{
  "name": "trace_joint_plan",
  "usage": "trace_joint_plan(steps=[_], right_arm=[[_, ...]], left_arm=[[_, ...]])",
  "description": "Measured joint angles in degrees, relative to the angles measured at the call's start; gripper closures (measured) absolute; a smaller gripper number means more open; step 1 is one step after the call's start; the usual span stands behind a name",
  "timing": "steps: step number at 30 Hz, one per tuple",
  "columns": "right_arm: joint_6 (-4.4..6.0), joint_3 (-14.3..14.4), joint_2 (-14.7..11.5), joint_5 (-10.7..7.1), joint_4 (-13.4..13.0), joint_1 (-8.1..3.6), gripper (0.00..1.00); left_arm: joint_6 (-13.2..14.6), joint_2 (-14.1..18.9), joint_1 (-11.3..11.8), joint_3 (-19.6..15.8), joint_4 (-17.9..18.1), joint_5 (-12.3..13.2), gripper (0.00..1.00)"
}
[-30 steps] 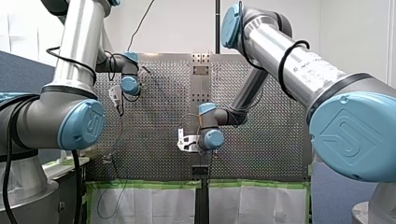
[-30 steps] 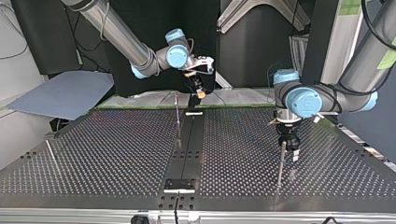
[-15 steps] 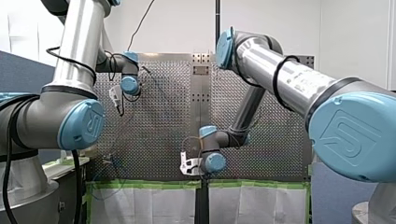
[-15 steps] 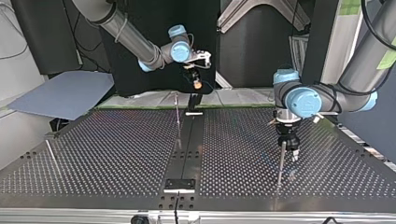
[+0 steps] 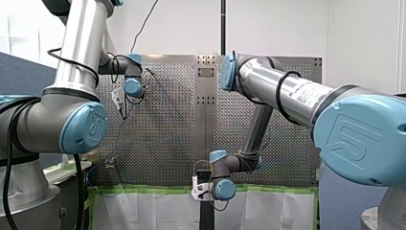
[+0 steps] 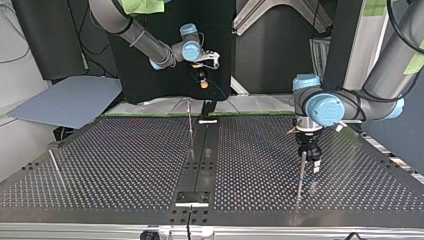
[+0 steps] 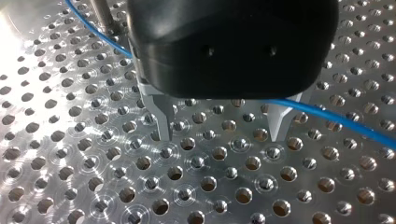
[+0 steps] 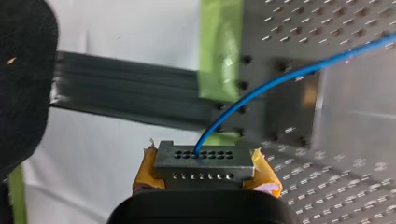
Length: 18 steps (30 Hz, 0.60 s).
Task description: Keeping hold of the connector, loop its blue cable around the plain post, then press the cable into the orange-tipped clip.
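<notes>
**Connector clamped in the right jaws beyond the tabletop's edge; left jaws apart over the holes**

The right jaws are closed on the connector (image 8: pixel 203 161), a small grey metal block with rows of holes. Yellow pads (image 8: pixel 145 171) pinch it on both sides. The blue cable (image 8: pixel 261 86) leaves the connector's face and runs ahead of the jaws towards the perforated tabletop (image 8: pixel 327 28), whose edge carries green tape (image 8: pixel 219 51). In the top view these jaws hang in the air past the tabletop's far edge, with the connector at their tips.

The left jaws stand apart. Their two metal fingers (image 7: pixel 161 119) point down at the tabletop with nothing between the tips. The cable crosses behind the fingers, close under the black body, and comes out beside one of them. Just beside these jaws a thin metal post (image 6: pixel 301 172) stands upright from the tabletop, and the cable passes close by it. I cannot tell whether the cable touches the post. Another thin post (image 6: pixel 190 125) stands nearer the right jaws, well apart from the left jaws.
</notes>
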Motion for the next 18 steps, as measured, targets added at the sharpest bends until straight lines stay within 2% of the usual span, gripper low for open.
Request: trace_joint_plan(steps=[9,18], right_arm=[[0.02,0.0,5.02,1.67,-2.77,-1.23,1.0],[-0.04,0.02,9.6,2.59,-3.38,-2.25,1.0]], left_arm=[[0.03,0.0,0.02,0.0,-0.01,-0.01,0.0],[0.0,0.01,0.08,0.0,-0.01,-0.01,0.0]])
